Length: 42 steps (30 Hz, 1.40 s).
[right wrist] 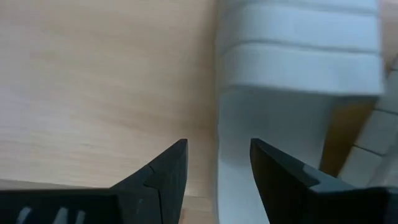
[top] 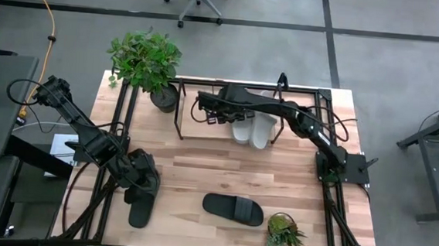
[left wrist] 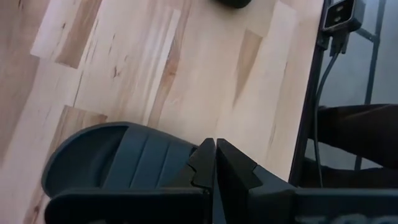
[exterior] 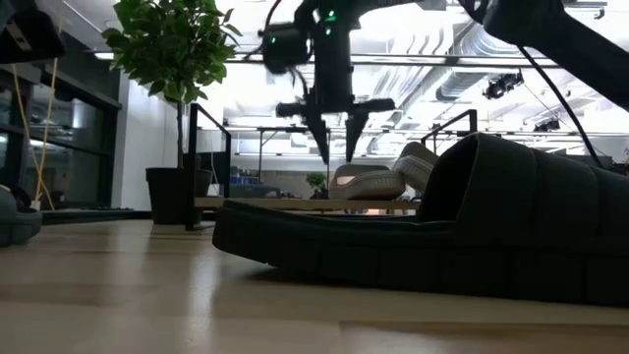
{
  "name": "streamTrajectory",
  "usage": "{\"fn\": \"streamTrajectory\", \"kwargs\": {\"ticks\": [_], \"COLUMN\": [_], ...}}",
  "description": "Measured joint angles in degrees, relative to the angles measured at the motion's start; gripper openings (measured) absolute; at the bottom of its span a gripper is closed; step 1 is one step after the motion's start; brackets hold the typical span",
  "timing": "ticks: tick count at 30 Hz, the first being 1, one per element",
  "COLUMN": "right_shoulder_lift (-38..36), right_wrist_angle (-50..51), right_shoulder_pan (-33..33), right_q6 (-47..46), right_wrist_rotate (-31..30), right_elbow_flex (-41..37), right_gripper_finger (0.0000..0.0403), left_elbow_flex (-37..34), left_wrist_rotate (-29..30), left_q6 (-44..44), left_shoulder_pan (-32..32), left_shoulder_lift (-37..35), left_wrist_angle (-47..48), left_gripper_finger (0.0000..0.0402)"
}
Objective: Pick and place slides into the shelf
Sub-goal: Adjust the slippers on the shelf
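Right gripper (top: 211,111) partly open, empty, hovering over the shelf (top: 180,109) just beside the two grey slides (top: 251,130) already on its board. My left gripper (top: 139,186) is pinched shut over one black slide (top: 141,207) near the table's left front. Other black slide (top: 233,209) lies mid-table, front.

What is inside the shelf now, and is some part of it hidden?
On the shelf two light grey slides lie side by side. The right gripper, open, hovers over the bare board beside them. The right arm covers their far ends.
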State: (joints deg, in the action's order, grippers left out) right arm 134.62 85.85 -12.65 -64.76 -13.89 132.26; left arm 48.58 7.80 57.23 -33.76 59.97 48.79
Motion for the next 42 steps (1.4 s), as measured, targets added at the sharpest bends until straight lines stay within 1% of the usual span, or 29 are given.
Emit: {"fn": "streamTrajectory", "kwargs": {"ticks": [3,10,14,17,27,34,37,42], "right_shoulder_lift": [1.31,1.37,1.37,1.37,1.37,1.37,1.37,1.37], "right_wrist_angle": [-1.01,-2.28,-2.49,-3.03,-6.58,-4.30,-2.14,-1.67], "right_shoulder_pan": [-0.07,0.81,0.24,0.18,0.12,-0.01,-0.03,-0.30], "right_q6": [0.32,-0.82,-0.80,-0.80,-0.14,0.27,0.27,0.30], "right_wrist_rotate": [-0.16,-5.43,-4.27,-5.58,-6.86,-4.22,-4.28,-5.67], "right_elbow_flex": [-0.10,-0.06,-0.06,-0.06,-0.06,-0.06,-0.06,-0.06], "right_gripper_finger": [0.0165,0.0165,0.0165,0.0165,0.0165,0.0165,0.0165,0.0165], "left_elbow_flex": [0.00,0.00,0.00,0.00,0.00,0.00,0.00,0.00], "left_wrist_rotate": [0.37,1.62,1.70,1.87,1.87,1.70,1.67,1.65], "left_q6": [0.01,0.02,0.02,0.02,0.17,0.61,0.73,1.11], "left_shoulder_pan": [0.00,0.02,0.02,0.00,0.00,0.01,0.02,0.00], "left_shoulder_lift": [-0.19,-0.64,-0.66,-0.66,-0.66,-0.66,-0.66,-0.66], "left_wrist_angle": [0.27,1.26,1.26,1.34,1.34,1.32,1.29,1.10], "left_gripper_finger": [0.0005,0.0005,0.0005,0.0005,0.0005,0.0005,0.0005,0.0005]}}
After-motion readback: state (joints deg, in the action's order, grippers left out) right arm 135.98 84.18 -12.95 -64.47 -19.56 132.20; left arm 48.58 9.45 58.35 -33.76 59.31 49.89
